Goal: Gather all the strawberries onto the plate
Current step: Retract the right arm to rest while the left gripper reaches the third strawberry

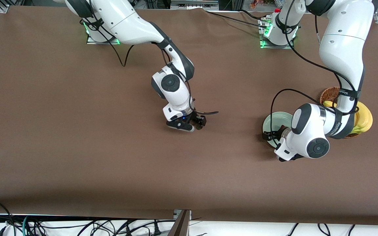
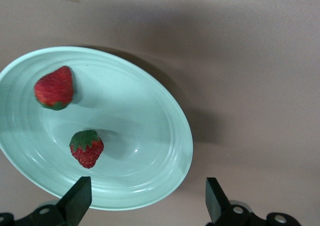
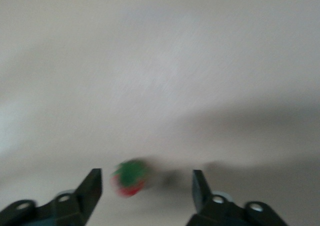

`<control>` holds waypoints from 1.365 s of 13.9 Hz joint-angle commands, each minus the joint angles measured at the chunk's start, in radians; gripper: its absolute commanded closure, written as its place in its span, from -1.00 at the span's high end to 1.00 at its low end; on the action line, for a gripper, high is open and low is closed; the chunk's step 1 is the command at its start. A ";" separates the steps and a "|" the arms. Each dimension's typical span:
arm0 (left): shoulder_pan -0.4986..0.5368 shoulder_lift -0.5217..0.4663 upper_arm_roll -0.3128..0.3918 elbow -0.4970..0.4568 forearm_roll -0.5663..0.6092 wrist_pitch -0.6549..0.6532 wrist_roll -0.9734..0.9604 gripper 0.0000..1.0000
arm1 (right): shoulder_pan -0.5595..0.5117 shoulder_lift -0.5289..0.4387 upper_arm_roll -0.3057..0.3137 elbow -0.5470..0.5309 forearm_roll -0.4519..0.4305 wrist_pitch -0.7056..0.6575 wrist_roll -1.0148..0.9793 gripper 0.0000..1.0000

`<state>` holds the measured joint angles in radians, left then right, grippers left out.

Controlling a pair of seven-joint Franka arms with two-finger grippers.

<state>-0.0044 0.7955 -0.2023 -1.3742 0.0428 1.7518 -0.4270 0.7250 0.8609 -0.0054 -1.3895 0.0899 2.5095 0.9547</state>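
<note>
The pale mint-green plate holds two strawberries, one near its rim and one nearer its middle. My left gripper hangs open over the plate's edge with nothing between its fingers. In the front view the plate is partly covered by the left gripper. My right gripper is low over the middle of the table and open. A third strawberry, blurred, lies between the fingers of the right gripper, closer to one finger and touching neither.
A brown wicker basket with yellow bananas stands beside the plate at the left arm's end of the table, partly under the left arm. A black cable trails from the right wrist.
</note>
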 commanded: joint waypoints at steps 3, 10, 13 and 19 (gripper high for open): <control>-0.022 -0.009 -0.012 -0.012 0.012 -0.003 -0.009 1.00 | -0.157 -0.117 -0.004 0.133 -0.019 -0.415 -0.313 1.00; -0.189 0.004 -0.014 0.003 -0.104 0.116 -0.404 1.00 | -0.458 -0.293 -0.043 0.133 -0.047 -0.820 -0.856 1.00; -0.296 0.024 -0.012 0.009 -0.116 0.292 -0.657 1.00 | -0.481 -0.367 -0.123 0.132 -0.064 -0.906 -0.993 1.00; -0.477 0.030 0.004 0.093 0.075 0.386 -0.552 1.00 | -0.633 -0.621 -0.058 -0.032 -0.062 -0.943 -1.010 1.00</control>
<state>-0.4513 0.8100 -0.2216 -1.3134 0.0370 2.1113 -1.0526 0.1537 0.3518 -0.1156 -1.2806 0.0370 1.5462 -0.0449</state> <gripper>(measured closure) 0.000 0.000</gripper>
